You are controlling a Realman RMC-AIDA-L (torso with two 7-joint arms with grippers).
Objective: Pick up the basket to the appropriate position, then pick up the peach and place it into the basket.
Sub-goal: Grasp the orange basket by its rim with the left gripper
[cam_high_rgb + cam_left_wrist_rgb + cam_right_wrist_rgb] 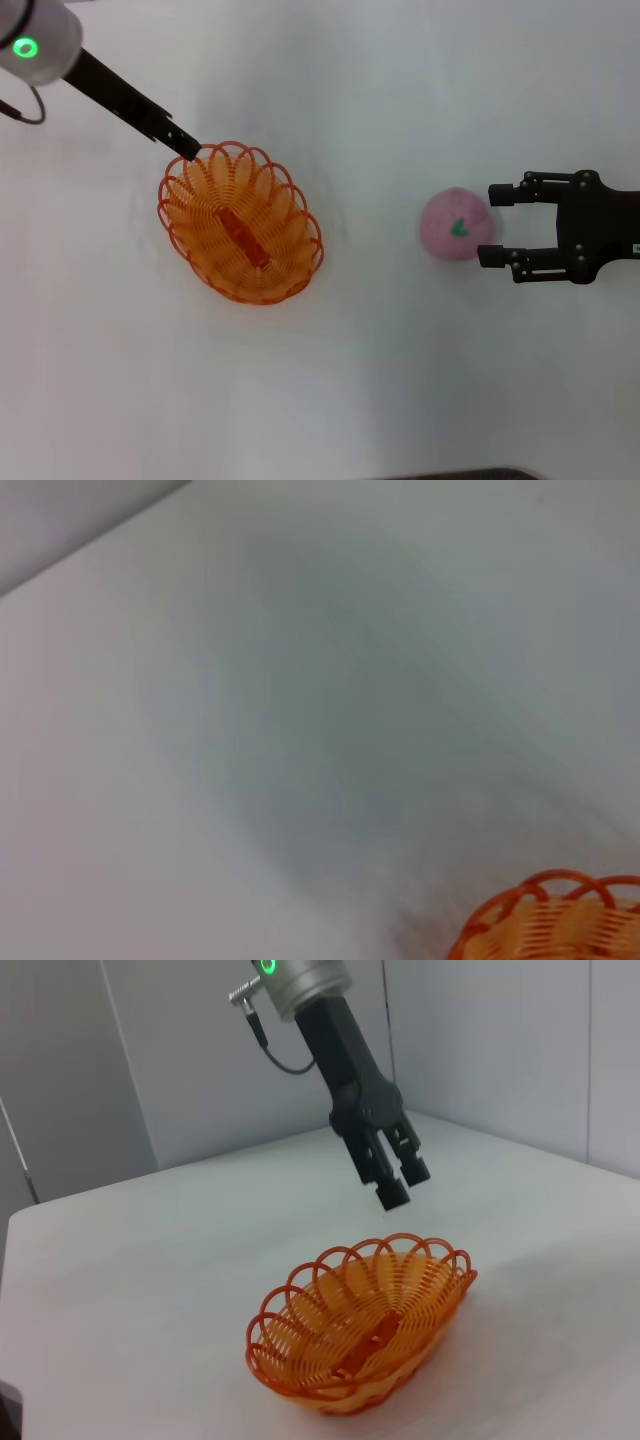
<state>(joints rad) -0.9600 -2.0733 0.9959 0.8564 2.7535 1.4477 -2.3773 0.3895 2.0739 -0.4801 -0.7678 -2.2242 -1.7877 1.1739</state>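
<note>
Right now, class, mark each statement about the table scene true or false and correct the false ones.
1. The peach lies inside the basket. False: it sits on the table, apart from the basket.
2. The right claw is open beside the peach. True.
3. The left claw grips the basket's rim. False: it hangs above the rim, touching nothing.
4. The basket stands upright on the table. True.

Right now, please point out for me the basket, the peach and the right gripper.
the basket (pixel 215 195): head view, on the woven side wall inside the rim.
the peach (pixel 450 215): head view, on the pink top, above the green leaf mark.
the right gripper (pixel 489 226): head view, midway between its open jaws.
</note>
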